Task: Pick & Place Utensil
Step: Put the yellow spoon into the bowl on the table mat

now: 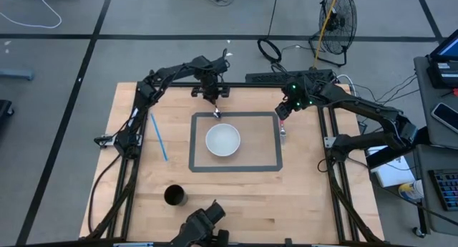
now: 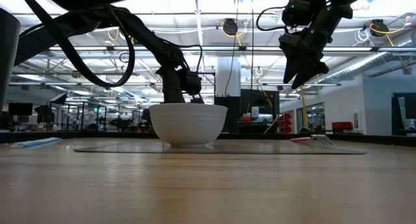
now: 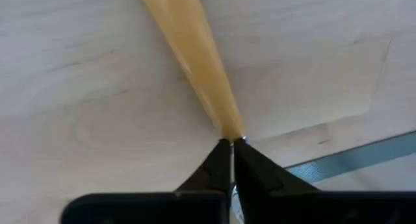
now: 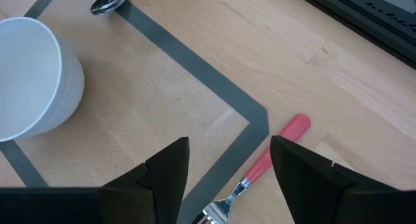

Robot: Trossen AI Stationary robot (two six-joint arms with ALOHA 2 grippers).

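Black cup (image 1: 175,196) near front edge | bowl (image 1: 222,140) mid-mat (image 1: 270,163)

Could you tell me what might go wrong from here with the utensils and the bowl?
1. The left end effector is shut on just the spoon's neck, where the yellow handle meets the metal; with so little held, it could slip or swing when lifted.
2. The spoon head lies on the mat's tape border near the bowl; a low carry might knock the bowl.
3. The right end effector, open above the fork, sits off-centre and may miss.
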